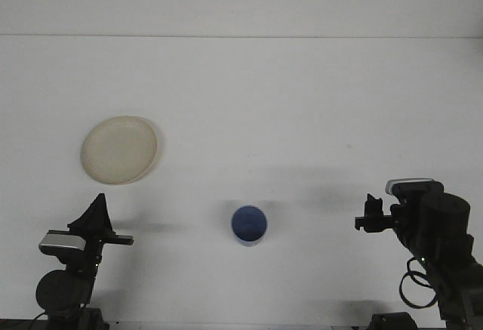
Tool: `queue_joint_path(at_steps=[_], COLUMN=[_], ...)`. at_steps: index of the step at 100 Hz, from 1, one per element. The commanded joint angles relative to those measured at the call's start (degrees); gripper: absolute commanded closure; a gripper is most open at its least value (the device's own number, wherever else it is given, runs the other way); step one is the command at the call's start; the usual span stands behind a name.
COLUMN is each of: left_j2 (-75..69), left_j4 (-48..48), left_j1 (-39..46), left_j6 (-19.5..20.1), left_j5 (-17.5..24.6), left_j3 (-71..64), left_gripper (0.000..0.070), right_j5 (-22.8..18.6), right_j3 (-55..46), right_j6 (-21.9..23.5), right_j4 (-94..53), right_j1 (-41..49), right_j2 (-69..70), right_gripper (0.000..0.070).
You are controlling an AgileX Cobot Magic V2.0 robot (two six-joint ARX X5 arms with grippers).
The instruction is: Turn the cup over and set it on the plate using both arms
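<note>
At about seven o'clock, nearest the camera, the black left gripper (96, 208) sits low on its arm, its dark pointed fingers close together and holding nothing. At about four o'clock the black right gripper (372, 217) hangs beside its bulky wrist, apart from everything on the table; whether its fingers are parted I cannot tell, since only a small dark stub shows. Between the two, at roughly six o'clock from the table's middle, stands the small blue plastic cup (248, 225), mouth up, its blue inside visible, well apart from both grippers. Farther back, at about nine o'clock, lies the round cream-coloured plate (120, 149), bare, on the white table (256, 96).

Judging by how things lie, the flip looks done, as the cup is upright with its opening to the ceiling. The placing is still left: the cup is not yet on the plate, and neither gripper touches it. The left arm sits nearer the plate, so that half likely falls to it.

The right arm's lower links are cut off by the frame edge, and the left arm's base is cropped too.
</note>
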Motion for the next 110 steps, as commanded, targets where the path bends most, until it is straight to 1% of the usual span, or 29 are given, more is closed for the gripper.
queue_joint_path(at_steps=[1,16,30,45,68,110], left_j2=[-0.07,-0.07,-0.07,-0.07,-0.07,-0.07], left_j4=[0.59,0.59,0.59,0.59,0.59,0.59], left_j1=[0.00,0.00,0.00,0.00,0.00,0.00], left_j6=[0.13,0.13,0.13,0.13,0.15,0.13], left_j5=[-0.11,-0.11,-0.11,-0.11,-0.11,-0.11], left_j3=[-1.16,-1.16,-1.16,-1.16,-1.16,-1.16], left_gripper=[0.0689,0.0689,0.0689,0.0689,0.0689,0.0689], right_j5=[-0.15,-0.22,-0.17,0.02,0.02,0.02], right_j3=[-2.47,-9.94,-15.58,-19.58,-20.98,-20.98], right_j6=[0.31,0.31,0.28,0.11,0.13,0.11], right_j4=[4.48,17.22,29.05,36.41,39.15,39.23], right_j1=[0.00,0.00,0.00,0.00,0.00,0.00], right_j2=[-1.73,-6.25,-7.48,-6.82,-6.67,-6.67], right_gripper=[0.0279,0.0279,0.0279,0.0279,0.0279,0.0279])
